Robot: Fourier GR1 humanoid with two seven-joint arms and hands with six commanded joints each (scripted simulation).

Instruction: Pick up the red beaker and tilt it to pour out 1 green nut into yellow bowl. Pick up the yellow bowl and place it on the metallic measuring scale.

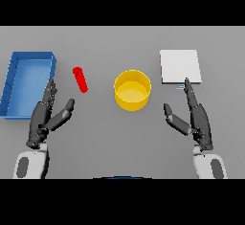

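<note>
My left hand (45,116) and right hand (196,116) hover flat over the grey counter (105,138), fingers straight, holding nothing; the slim red beaker (80,79) lies just beyond my left hand; the round yellow bowl (132,90) sits centre, the square metallic scale (180,66) right, a blue bin (27,83) left.

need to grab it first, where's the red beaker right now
In the head view the red beaker stands left of centre on the table, between the blue tray and the yellow bowl, just beyond the open left hand.
</note>
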